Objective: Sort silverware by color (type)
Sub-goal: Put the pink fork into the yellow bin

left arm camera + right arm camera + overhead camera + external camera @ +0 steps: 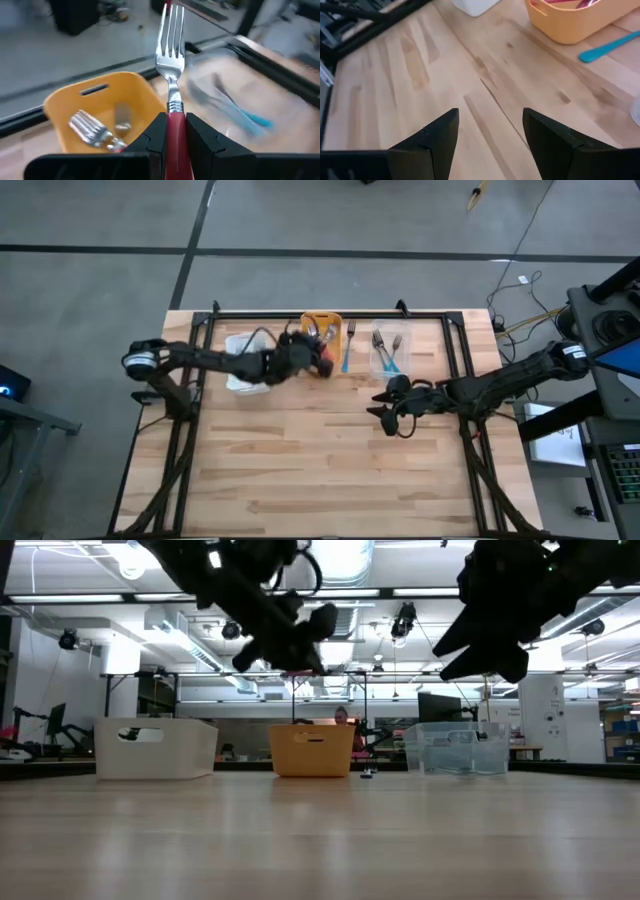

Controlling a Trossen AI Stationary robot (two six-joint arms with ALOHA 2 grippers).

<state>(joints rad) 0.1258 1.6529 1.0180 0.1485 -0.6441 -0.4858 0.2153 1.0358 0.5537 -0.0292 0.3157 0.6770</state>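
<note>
Your left gripper (pixel 175 135) is clamped on the red fork (pixel 170 55), tines forward, above the orange bin (pixel 100 100) that already holds silverware, presumably so it drops among its own colour, while your right gripper (pixel 490 135) waits apart, empty, over the surface (pixel 420 75).

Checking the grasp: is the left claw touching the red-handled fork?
Touching. In the left wrist view the left claw pinches the red-handled fork by its handle.
</note>
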